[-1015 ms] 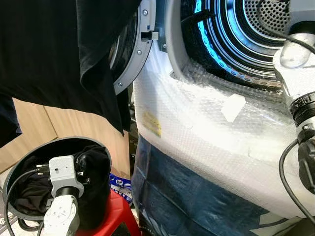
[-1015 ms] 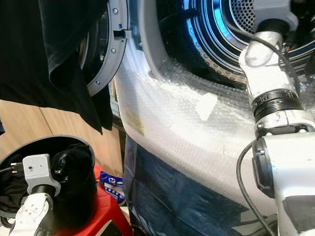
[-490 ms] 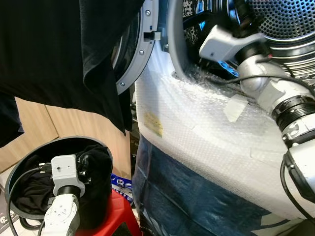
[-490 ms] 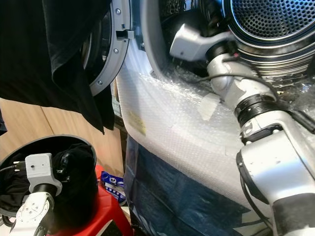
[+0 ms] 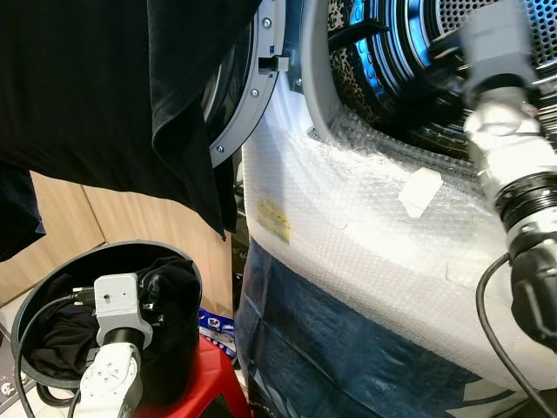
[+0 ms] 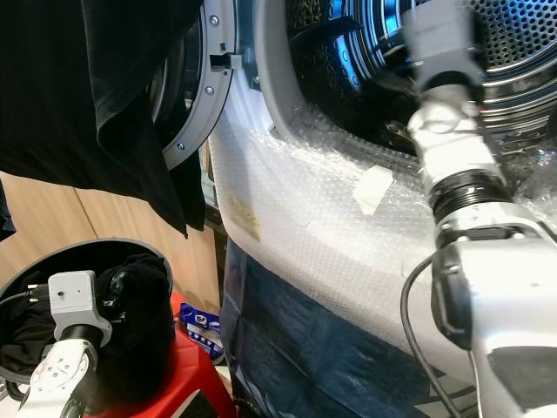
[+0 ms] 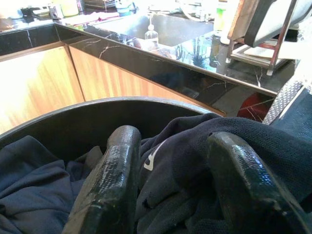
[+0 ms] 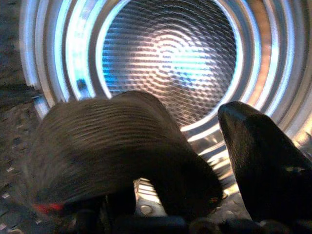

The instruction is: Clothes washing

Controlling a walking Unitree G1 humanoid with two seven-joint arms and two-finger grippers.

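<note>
The washing machine's drum (image 5: 400, 61) stands open, lit blue inside. My right arm (image 5: 509, 148) reaches up into its mouth. In the right wrist view a dark ribbed garment (image 8: 107, 146) with a red tag hangs blurred before the perforated drum back (image 8: 170, 53); it covers one finger, and the other finger (image 8: 263, 165) stands wide of it, so the right gripper (image 8: 185, 146) looks open. Low on the left, my left gripper (image 7: 175, 141) is open just above dark clothes (image 7: 195, 195) in a dark round basket (image 5: 174, 257).
A large black garment (image 5: 104, 87) hangs over the open grey door (image 5: 248, 96) at upper left. Bubble wrap (image 5: 365, 226) and blue film (image 5: 348, 348) cover the machine's front. The basket sits on a red stool (image 5: 213, 374) beside wooden cabinets (image 5: 96, 218).
The right arm swung left across the drum's mouth half a second ago and now points straight into the drum again. The left arm has stayed in the basket.
</note>
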